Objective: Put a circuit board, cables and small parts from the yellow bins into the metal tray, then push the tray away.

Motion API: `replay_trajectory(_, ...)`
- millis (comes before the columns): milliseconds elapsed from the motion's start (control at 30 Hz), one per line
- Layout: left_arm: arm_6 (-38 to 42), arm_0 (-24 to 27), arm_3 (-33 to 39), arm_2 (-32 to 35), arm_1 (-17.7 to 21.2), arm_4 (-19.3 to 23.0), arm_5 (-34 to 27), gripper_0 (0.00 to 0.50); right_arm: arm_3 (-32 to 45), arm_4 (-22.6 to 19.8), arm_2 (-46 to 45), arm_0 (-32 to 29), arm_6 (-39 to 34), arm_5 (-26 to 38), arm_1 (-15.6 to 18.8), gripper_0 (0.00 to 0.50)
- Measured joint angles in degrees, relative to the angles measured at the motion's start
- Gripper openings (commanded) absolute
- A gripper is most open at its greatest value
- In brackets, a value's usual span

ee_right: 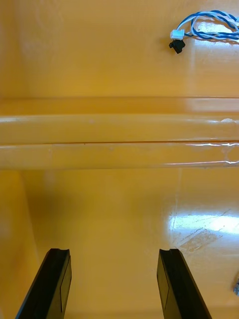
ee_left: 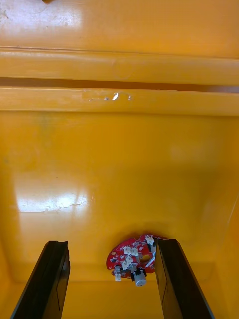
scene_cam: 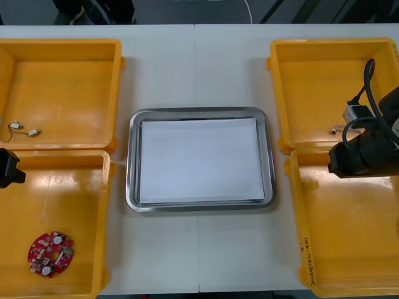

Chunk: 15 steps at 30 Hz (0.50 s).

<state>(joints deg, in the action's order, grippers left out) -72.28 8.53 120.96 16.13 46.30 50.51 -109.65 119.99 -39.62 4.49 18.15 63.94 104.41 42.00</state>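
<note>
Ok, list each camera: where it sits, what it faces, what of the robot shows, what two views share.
Front view: above the arms, steeply down on the table, metal tray and yellow bins; left gripper at left edge, right gripper at right.
Left wrist view: on that wrist, facing into the near left bin; left gripper open, round red circuit board beyond it.
Right wrist view: on that wrist, facing across bin rims to a twisted blue and white cable; right gripper open.
Shared: that board, also in the front view.

Glossy plastic yellow bins; shiny metal tray with matt white inside
</note>
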Motion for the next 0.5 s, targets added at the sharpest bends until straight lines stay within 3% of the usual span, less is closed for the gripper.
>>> replay_trajectory(500, 0.0, 0.0, 0.0, 0.0, 0.0, 0.0, 0.0, 0.500, 0.0, 0.0, 0.0, 0.0, 0.0, 0.0, 0.0, 0.500)
